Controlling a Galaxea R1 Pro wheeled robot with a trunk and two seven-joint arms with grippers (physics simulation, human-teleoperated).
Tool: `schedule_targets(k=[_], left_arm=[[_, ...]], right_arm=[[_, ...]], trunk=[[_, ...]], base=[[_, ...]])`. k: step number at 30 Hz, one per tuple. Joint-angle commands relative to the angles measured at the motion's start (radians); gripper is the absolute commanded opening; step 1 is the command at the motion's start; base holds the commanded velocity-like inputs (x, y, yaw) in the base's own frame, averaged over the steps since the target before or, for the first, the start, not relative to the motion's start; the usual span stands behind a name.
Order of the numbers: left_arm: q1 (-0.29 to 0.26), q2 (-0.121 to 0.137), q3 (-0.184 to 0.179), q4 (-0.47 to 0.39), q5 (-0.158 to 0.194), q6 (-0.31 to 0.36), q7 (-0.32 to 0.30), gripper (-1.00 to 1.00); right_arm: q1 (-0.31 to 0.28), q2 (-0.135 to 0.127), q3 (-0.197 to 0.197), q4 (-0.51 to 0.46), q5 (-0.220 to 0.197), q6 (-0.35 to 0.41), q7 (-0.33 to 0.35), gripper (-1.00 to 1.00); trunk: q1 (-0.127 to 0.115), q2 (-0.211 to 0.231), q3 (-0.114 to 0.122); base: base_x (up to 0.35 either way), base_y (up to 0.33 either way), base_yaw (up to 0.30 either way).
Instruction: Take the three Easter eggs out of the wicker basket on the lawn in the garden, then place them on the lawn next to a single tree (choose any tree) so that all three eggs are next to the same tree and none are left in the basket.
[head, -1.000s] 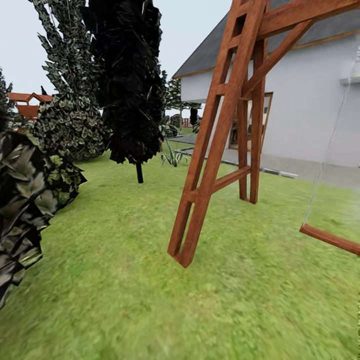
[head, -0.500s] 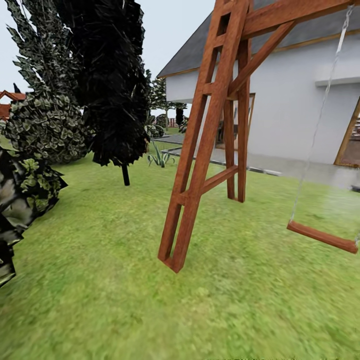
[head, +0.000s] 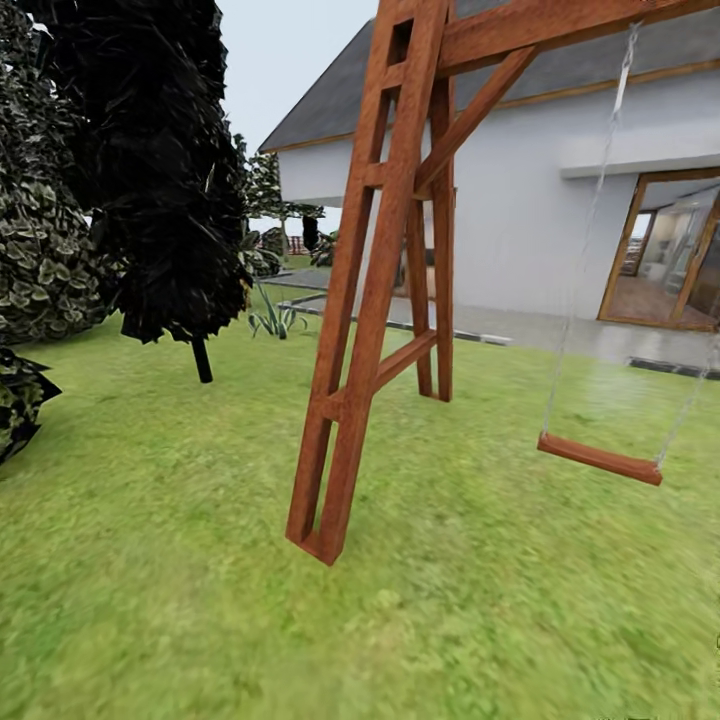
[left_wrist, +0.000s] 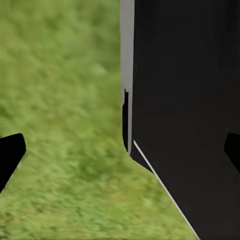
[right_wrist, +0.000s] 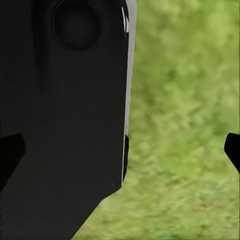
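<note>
Fingers (left_wrist: 11, 152) of the left gripper (left_wrist: 120, 155) show as dark tips at opposite edges of the left wrist view, spread wide with nothing between them; behind them lies blurred lawn (left_wrist: 60, 100) and a black body panel of the robot (left_wrist: 185, 100). On the right gripper (right_wrist: 120, 152) the fingertips (right_wrist: 10, 155) sit just as far apart, holding nothing, with the same black panel (right_wrist: 60, 125) on one side and grass on the other.

From the head view, the lawn (head: 180, 600) spreads across the whole lower part of the scene. A reddish-brown wooden swing frame (head: 370, 300) stands at centre, its ladder-like leg planted in the grass towards 6 o'clock and its beam running off towards 1 o'clock. A swing seat (head: 598, 458) hangs on thin chains at about 4 o'clock from the frame's middle, clear of the ground. At 10 o'clock stands a narrow, near-black cypress (head: 150, 170) on a thin stem, with pale-leaved bushes (head: 40, 250) beside it at 9 o'clock. A small spiky plant (head: 272, 320) grows just past the cypress. A white house (head: 520, 230) with a grey roof fills 1 to 3 o'clock, a wood-framed glass door (head: 665, 250) at its right end and a paved strip along its foot
</note>
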Motion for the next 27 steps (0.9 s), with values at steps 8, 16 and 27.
schedule_targets(k=[8, 16, 27], left_arm=[[0.001, 0.000, 0.000, -0.002, -0.001, 0.000, -0.001, 1.00], [0.001, 0.000, 0.000, -0.002, -0.001, 0.000, -0.001, 1.00], [0.001, 0.000, 0.000, -0.002, -0.001, 0.000, -0.001, 1.00]], right_arm=[[0.000, 0.000, 0.001, 0.001, 0.005, -0.001, 0.000, 1.00], [0.000, 0.000, 0.001, 0.001, 0.005, -0.001, 0.000, 1.00], [0.000, 0.000, 0.001, 0.001, 0.006, -0.001, 0.000, 1.00]], trunk=[[0.001, 0.000, -0.001], [0.001, 0.000, -0.001], [0.001, 0.000, -0.001]], base=[[0.264, 0.230, -0.185], [0.270, 0.227, -0.032], [0.279, 0.221, -0.270]])
